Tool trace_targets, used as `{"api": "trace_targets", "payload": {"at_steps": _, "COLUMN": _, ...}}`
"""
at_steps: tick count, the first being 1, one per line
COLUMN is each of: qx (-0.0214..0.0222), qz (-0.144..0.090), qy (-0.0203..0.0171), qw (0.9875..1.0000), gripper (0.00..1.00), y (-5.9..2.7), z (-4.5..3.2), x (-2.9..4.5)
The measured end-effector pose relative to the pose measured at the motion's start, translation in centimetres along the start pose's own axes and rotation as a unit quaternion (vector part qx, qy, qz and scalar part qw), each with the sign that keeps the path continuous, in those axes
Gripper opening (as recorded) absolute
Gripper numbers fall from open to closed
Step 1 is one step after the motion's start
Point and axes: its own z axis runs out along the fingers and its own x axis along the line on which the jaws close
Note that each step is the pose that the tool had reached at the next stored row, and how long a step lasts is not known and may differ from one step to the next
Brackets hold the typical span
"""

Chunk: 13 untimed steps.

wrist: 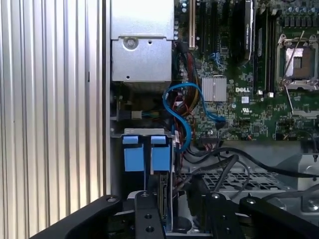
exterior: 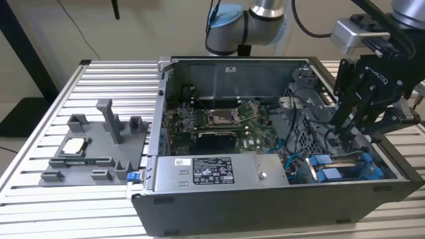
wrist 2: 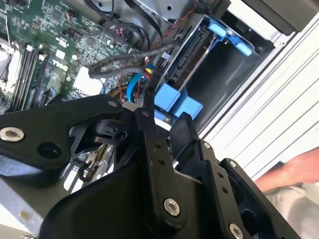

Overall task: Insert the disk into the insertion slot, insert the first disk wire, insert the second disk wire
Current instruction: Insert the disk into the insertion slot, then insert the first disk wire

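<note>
Disk [exterior: 345, 168] (blue carrier) sits in insertion slot [wrist: 142, 132], near corner of case [exterior: 265, 211], exterior view's right. Tool [exterior: 345, 132] hangs just above, among black wires [wrist 2: 129, 62]; can't tell if it's gripping anything. Tip: square plug to disk's socket, push straight, no yanking. Power-supply box [exterior: 219, 172] has white sticker, print skipped.

The silver and pale blue robot arm [exterior: 256, 20] stands behind the open dark grey metal computer case [exterior: 265, 204] and reaches over the case's end at the exterior view's right. The black tool [exterior: 350, 133] hangs from the wrist, slightly tilted, pointing down inside that end. In the second wrist view its fingers [wrist 2: 185, 130] stand apart.
</note>
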Motion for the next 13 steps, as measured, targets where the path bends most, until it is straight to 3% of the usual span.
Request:
{"api": "trace_targets", "payload": {"at_steps": 2, "qx": 0.0017, "qz": -0.001, "qy": -0.0007, "qw": 1.0000, "gripper": 0.40, "y": -0.01, "z": 0.01, "x": -0.20}}
{"api": "trace_targets", "payload": {"at_steps": 5, "qx": 0.0048, "qz": -0.004, "qy": -0.0050, "qw": 1.0000, "gripper": 0.40, "y": 0.01, "z": 0.05, "x": -0.30}}
{"api": "trace_targets", "payload": {"at_steps": 10, "qx": 0.0178, "qz": -0.021, "qy": -0.0061, "qw": 0.9996, "gripper": 0.40, "y": -0.01, "z": 0.33, "x": -0.36}}
{"api": "trace_targets", "payload": {"at_steps": 13, "qx": 0.0204, "qz": -0.030, "qy": -0.0077, "qw": 0.9993, "gripper": 0.40, "y": -0.02, "z": 0.45, "x": -0.41}}
